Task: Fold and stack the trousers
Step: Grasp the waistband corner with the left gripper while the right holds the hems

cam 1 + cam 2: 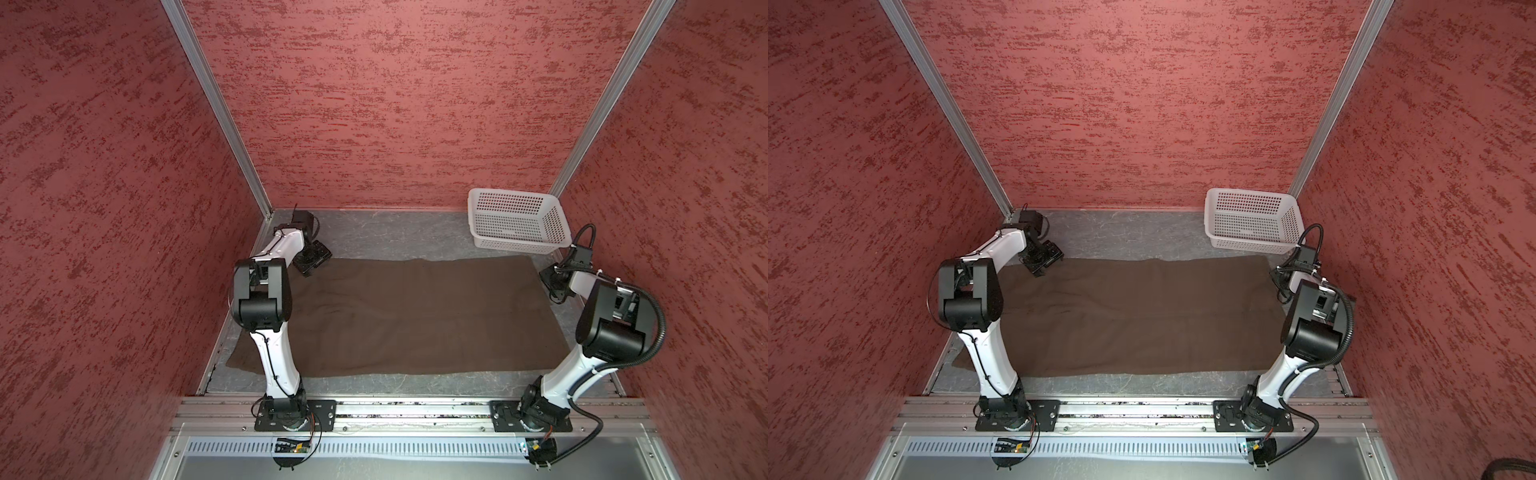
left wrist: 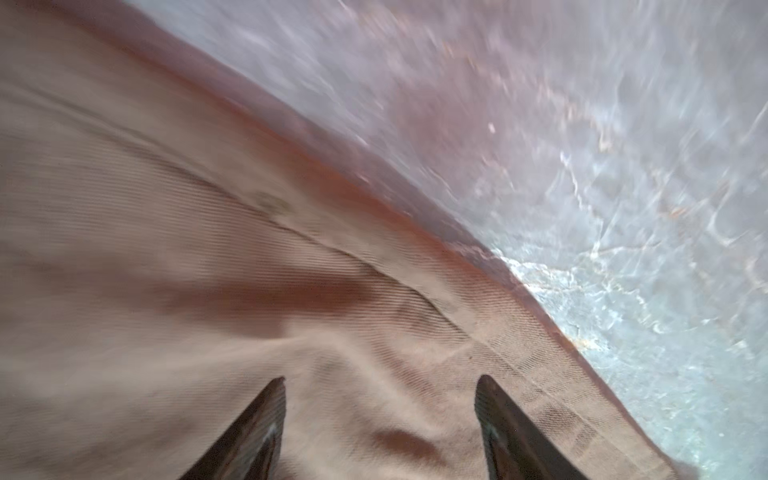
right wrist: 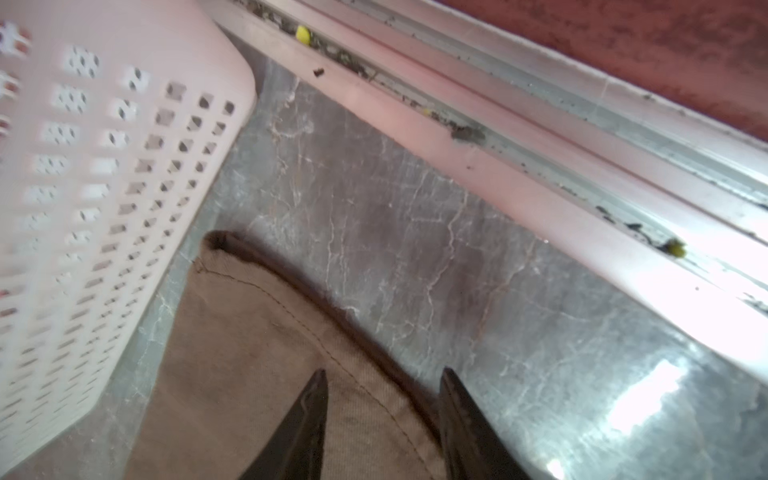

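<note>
trousers (image 1: 415, 316) lie flat as one wide rectangle across the table (image 1: 395, 232), beside the white basket (image 1: 515, 220), my left gripper (image 2: 380, 380) and right gripper (image 3: 384, 372) both parted and empty over the far corners, so i judge the folding barely begun and stacking not yet done.

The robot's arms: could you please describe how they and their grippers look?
Both arms have white links and black joint housings. The left arm carries a thin black cable; the right arm a thick corrugated black hose. The left gripper and right gripper are dark and tapered.
</note>
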Robot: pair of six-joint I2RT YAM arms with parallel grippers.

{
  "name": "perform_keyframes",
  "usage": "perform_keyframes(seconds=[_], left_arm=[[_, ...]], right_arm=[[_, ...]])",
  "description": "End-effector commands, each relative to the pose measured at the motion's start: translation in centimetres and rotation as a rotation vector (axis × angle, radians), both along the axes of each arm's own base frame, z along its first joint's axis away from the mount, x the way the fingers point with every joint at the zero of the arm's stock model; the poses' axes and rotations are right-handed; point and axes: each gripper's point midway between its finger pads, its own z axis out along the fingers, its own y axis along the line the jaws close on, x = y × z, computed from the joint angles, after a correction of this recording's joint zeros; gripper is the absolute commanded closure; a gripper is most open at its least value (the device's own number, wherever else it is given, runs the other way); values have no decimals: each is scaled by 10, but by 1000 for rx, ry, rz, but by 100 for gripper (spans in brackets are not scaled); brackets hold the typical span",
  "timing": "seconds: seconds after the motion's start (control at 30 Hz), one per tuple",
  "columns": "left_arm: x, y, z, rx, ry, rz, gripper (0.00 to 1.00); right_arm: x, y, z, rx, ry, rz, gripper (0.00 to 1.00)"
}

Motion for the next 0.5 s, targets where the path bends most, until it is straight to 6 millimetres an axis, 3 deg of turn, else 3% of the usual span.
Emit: perform_keyframes(seconds=[0.0,0.13,0.2,0.3,0.33,0.47], left_arm=[[-15,38,-8,49,44,71,25],[-21,56,-18,53,83,112,20],[-23,62,-21,60,94,119,6],[-23,66,-26,64,105,121,6],[-23,67,-27,63,106,120,7],[-21,70,-35,64,131,115,14]], right_arm=[[3,1,-9,13,32,19,49],[9,7,-15,45,34,36,48],[10,10,-18,53,37,43,48],[13,16,-27,60,64,68,52],[14,18,-29,57,81,85,56],[12,23,-36,31,139,112,92]])
